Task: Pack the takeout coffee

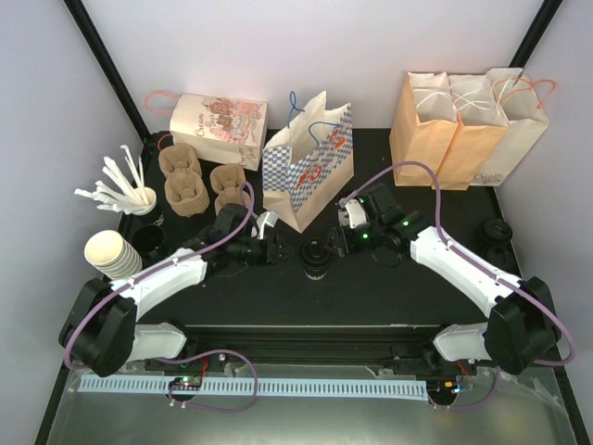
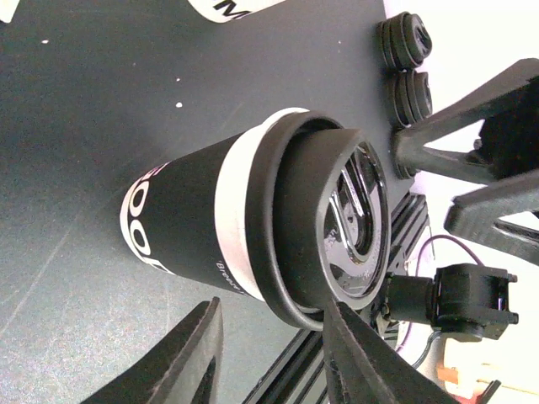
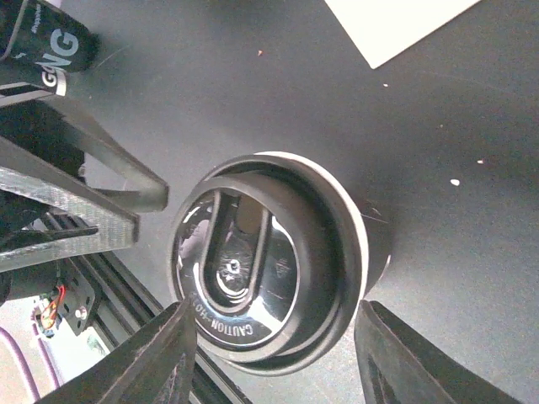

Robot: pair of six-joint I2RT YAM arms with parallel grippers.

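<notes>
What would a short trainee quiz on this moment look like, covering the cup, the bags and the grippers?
1. True or false: the coffee cup at the middle of the table has its black lid on.
2. Which bag stands just behind that cup in the top view? A) tan bags B) blue-and-white checkered bag C) cream bag with pink print
3. In the wrist views, which gripper has the cup in front of its fingers: the left gripper, the right gripper, or both?

Key: 1 true. 2 B. 3 both; each wrist view shows the lidded cup in front of that gripper's open fingers.
</notes>
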